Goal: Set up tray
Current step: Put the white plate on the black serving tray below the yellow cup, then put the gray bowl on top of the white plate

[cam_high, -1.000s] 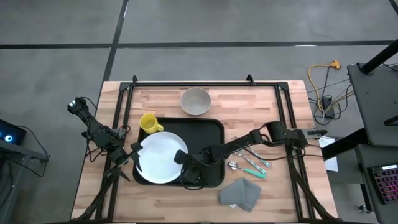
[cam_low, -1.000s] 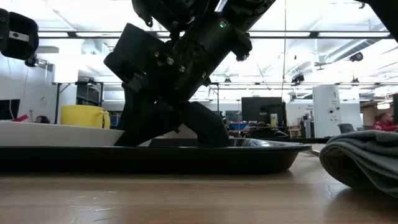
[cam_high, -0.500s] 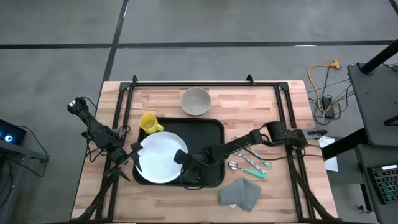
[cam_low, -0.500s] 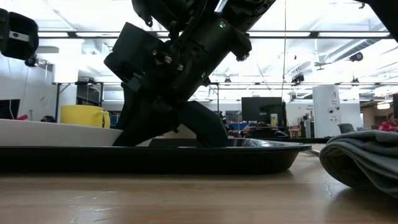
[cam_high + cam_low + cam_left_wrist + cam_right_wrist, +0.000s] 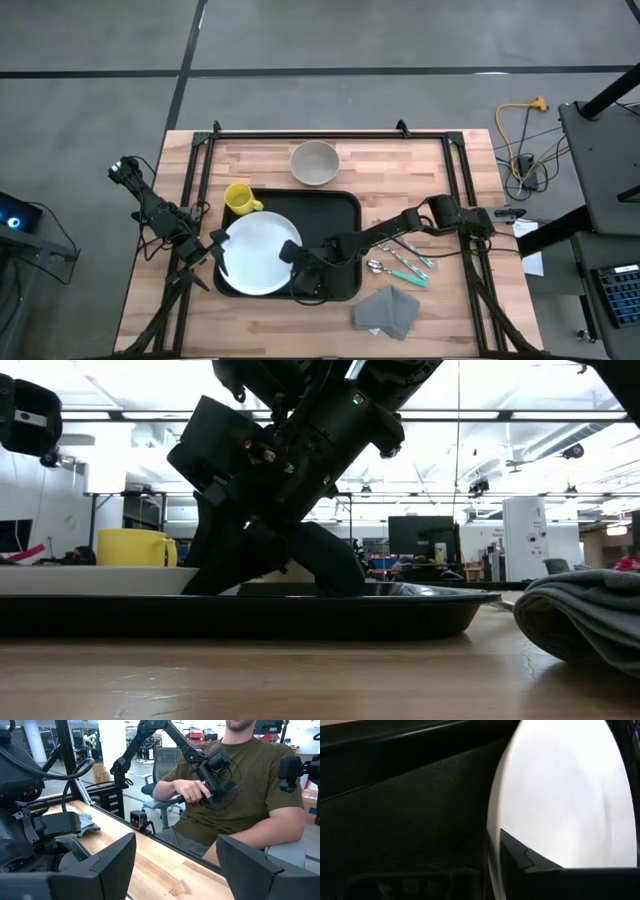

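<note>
Now, as I read it:
Tray: flat black rectangular tray (image 5: 335,215) on my wooden table (image 5: 450,310).
Plate: round white plate (image 5: 255,255) lies in the tray's left half.
Right gripper (image 5: 297,262): clenched on the plate's right rim.
Left gripper (image 5: 212,250): at the tray's left edge, fingers spread.

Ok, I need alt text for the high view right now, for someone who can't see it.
Seen from above, the right claw grips the round white plate's edge on the large black rectangular tray; the left claw sits at the plate's opposite edge. Yellow mug sits on the tray; grey bowl, teal-handled cutlery and folded grey napkin surround the tray.
</note>
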Tool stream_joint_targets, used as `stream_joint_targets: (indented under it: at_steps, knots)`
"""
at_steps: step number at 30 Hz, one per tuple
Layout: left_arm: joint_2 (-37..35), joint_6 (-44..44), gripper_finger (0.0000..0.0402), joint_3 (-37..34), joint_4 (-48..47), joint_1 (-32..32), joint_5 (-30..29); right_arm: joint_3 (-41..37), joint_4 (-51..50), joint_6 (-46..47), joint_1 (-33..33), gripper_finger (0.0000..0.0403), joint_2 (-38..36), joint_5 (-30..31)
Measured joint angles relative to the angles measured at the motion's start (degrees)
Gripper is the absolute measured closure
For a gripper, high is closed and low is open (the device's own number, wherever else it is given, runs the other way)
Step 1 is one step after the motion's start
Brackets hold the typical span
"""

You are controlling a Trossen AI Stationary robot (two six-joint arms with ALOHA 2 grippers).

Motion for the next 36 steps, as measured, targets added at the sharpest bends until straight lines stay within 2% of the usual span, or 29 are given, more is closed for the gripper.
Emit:
stream_joint_targets:
  at_steps: [8, 17, 28, 36]
  knots:
    - [0.00, -0.01, 0.0147, 0.02, 0.00, -0.01, 0.00, 0.00, 0.10, 0.42, 0.04, 0.0308, 0.00, 2.39]
    - [0.00, 0.00, 0.0147, 0.00, -0.02, 0.01, 0.00, 0.00, -0.68, 3.86, 0.07, 0.0257, -1.10, 3.39]
    - [-0.02, 0.00, 0.0147, 0.00, -0.02, 0.00, 0.02, 0.00, -2.20, 6.07, 0.07, 0.0224, -1.33, 3.37]
    - [-0.02, 0.00, 0.0147, 0.00, 0.00, 0.01, 0.02, -0.02, -7.12, 7.95, 0.07, 0.0220, -3.32, 3.41]
